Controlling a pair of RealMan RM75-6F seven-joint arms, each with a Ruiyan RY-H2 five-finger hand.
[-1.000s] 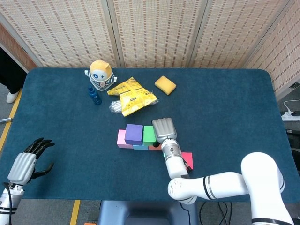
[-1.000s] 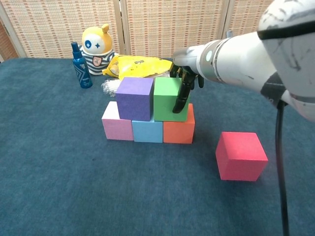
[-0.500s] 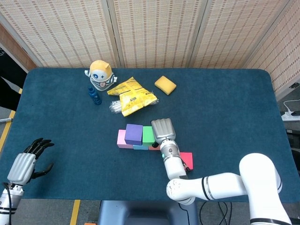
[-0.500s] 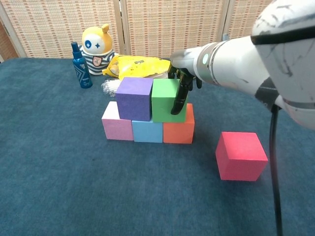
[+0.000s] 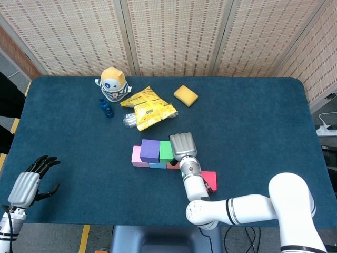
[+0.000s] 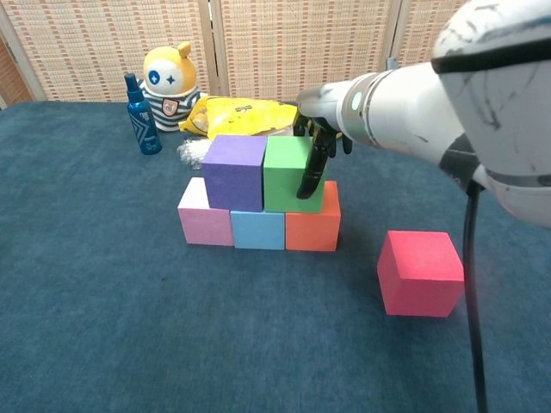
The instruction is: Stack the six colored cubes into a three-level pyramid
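Where matte foam blocks stack, right hand [image 6: 317, 142] fingers [image 6: 307, 179] against square green cube [image 6: 284, 175], left hand [image 5: 29, 182] fingers spread.

bottom row: pink foam cube [image 6: 205, 221], light-blue foam cube [image 6: 258, 229], orange foam cube [image 6: 313, 225]
upper row: purple foam cube [image 6: 235, 172], green foam cube [image 6: 287, 174]
apart: red foam cube [image 6: 420, 273]
counter [image 6: 103, 327]: dark teal cloth

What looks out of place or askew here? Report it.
Nothing is spilled or damaged. The red cube sits alone on the table, apart from the stack, so the top level is missing. The right hand has its fingers on the green cube, which sits tight against the purple cube.
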